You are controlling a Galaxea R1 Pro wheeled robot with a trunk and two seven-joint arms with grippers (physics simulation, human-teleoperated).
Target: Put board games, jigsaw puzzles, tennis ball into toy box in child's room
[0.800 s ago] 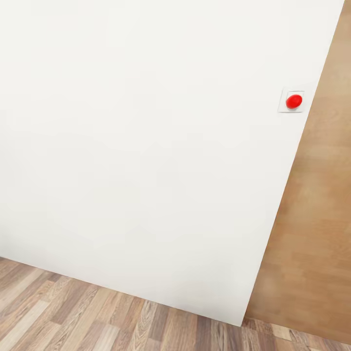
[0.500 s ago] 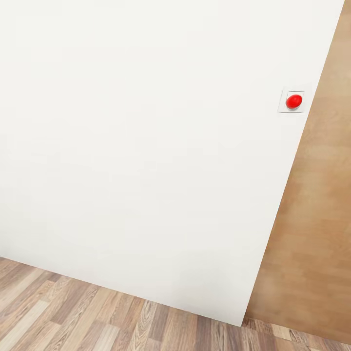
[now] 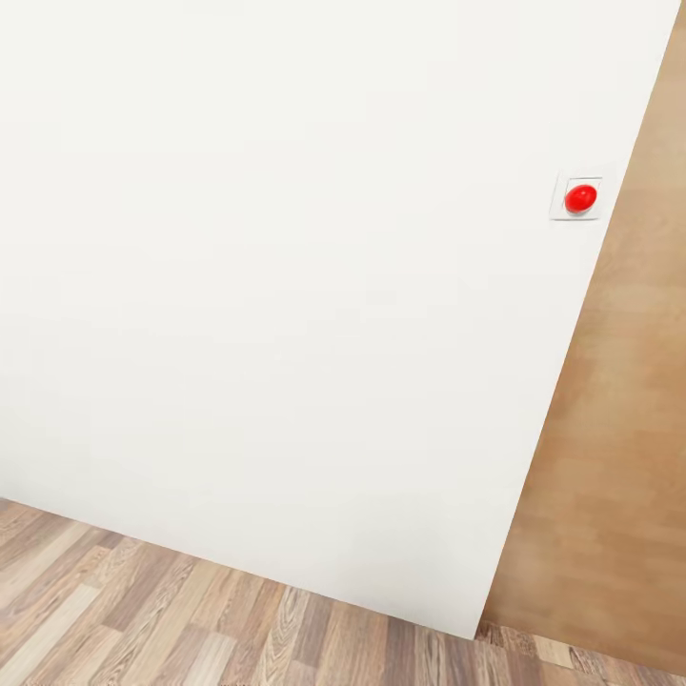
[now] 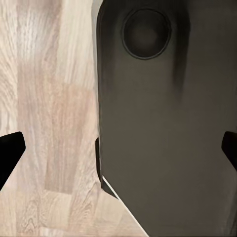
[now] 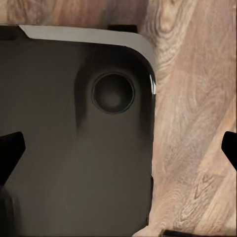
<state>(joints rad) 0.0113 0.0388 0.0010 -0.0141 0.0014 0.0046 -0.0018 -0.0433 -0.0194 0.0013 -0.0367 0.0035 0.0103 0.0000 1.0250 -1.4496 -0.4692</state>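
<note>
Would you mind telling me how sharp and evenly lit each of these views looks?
Head view: bright, flat light on the white wall, red button crisp, brown panel soft. Both wrist views: dark robot base smeared with streaky shading, floor planks slightly blurred.

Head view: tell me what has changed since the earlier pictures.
The whole picture slid slightly: the red button and the white wall edge sit a little further right, so the camera turned, not the things. Wood floor and brown panel are otherwise unchanged.

I see wood-plank floor (image 3: 191, 619) running beneath the white wall (image 3: 286, 286); the robot's dark base (image 4: 168, 138) rests on it.
</note>
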